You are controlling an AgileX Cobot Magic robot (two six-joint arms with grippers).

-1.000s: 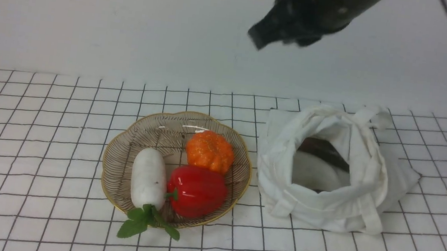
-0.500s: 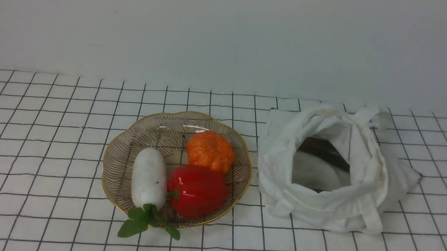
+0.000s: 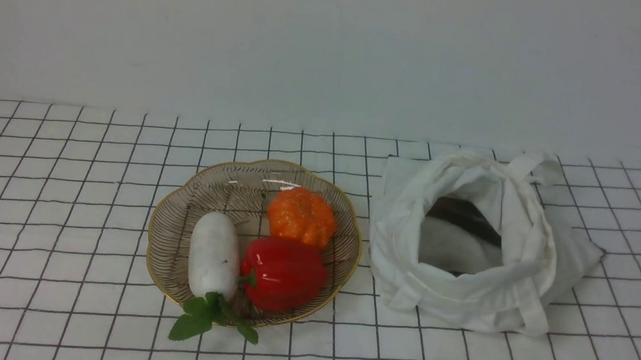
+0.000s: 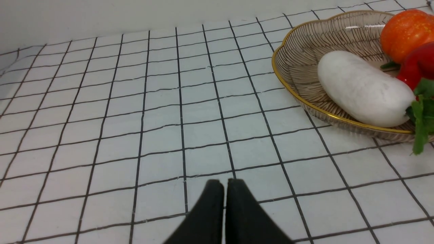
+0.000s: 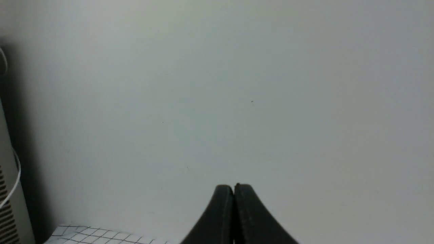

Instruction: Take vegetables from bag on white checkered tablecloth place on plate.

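The red bell pepper lies in the round brownish plate with a gold rim, on the white checkered tablecloth. To the plate's right stands the white cloth bag, its mouth open. No arm shows in the front view. In the left wrist view my left gripper is shut and empty, low over bare cloth, apart from the plate and the pepper. In the right wrist view my right gripper is shut and empty, facing the pale wall.
A white radish with green leaves and a small orange pumpkin share the plate with the pepper. Something dark and something white show inside the bag's mouth. A pale wall stands behind the table.
A second ago the right arm hung at the top of the front view; it has since left that view. Plate, vegetables and bag have not moved.
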